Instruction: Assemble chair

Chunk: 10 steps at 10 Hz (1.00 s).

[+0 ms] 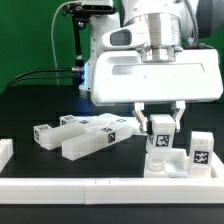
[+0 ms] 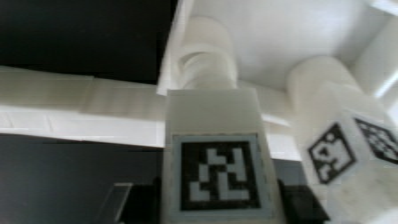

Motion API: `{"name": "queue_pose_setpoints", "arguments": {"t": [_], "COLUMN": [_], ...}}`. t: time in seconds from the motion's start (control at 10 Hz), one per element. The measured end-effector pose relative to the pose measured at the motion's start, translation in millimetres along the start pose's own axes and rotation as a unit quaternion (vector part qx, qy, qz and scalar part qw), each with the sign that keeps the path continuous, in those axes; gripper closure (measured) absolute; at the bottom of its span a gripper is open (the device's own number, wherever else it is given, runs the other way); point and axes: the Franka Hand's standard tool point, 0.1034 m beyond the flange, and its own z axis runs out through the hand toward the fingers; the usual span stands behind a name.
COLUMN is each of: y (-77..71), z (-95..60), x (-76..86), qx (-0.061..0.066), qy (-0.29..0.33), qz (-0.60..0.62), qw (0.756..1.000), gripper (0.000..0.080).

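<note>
Gripping a tagged white block (image 1: 160, 131) with fingers closed on its sides, the gripper (image 1: 160, 126) hangs above a standing chair part (image 1: 158, 162) toward the exterior view's right, just behind the front rail (image 1: 100, 186). Whether block and part touch cannot be told. Other chair pieces (image 1: 85, 136) lie well apart, toward that view's left. Recommended: keep the block upright, centre it over its seat, lower it straight — release only once seated. A skewed approach would likely jam.

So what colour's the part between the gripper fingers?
White chair part, black-and-white square tag; best in wrist view.
</note>
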Motion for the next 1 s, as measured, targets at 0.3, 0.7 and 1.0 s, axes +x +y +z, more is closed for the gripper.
{"name": "queue_pose_setpoints", "arguments": {"t": [0.3, 0.7, 1.0], "y": [2.8, 1.1, 0.3], "z": [8.1, 9.5, 10.1], "x": [-6.0, -7.2, -8.2], "qx": [-0.006, -0.009, -0.007], "qy": [0.002, 0.009, 0.005], "qz": [0.001, 0.002, 0.002], "qw": [1.0, 1.0, 1.0], "gripper": [0.0515, 0.0509, 0.0317]}}
